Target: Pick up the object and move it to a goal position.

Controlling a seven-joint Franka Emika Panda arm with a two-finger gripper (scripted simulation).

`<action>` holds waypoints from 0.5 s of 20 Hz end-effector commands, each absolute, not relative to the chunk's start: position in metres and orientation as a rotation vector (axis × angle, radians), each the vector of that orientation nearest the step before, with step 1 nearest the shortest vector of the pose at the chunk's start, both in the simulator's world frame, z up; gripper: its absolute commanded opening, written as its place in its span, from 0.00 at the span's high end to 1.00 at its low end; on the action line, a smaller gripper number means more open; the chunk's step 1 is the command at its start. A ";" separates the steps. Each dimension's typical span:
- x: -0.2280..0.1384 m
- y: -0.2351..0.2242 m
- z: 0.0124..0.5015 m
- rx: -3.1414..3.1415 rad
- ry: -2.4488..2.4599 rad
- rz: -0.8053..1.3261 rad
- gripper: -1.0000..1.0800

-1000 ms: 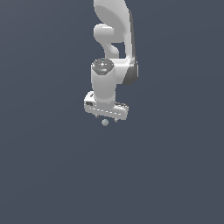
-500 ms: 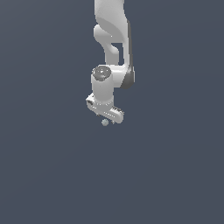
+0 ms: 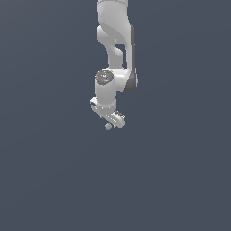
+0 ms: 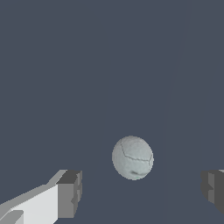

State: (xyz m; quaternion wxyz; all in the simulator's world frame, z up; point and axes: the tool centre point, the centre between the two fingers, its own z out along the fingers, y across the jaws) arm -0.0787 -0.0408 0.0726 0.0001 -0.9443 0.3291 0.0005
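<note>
The gripper [image 3: 109, 121] points straight down from the upright white arm [image 3: 116, 54], its jaws spread wide and holding nothing. The small pale grey-blue ball [image 4: 132, 157] sits between the fingertips [image 4: 70, 194], touching neither.

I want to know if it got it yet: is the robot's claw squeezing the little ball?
No, in the wrist view the ball sits between the open fingers, touching neither.
</note>
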 end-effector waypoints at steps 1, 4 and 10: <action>-0.080 -0.041 0.071 -2.960 1.053 0.000 0.04; -0.080 -0.041 0.071 -2.962 1.046 0.001 0.04; -0.080 -0.041 0.057 -2.962 1.048 0.001 0.04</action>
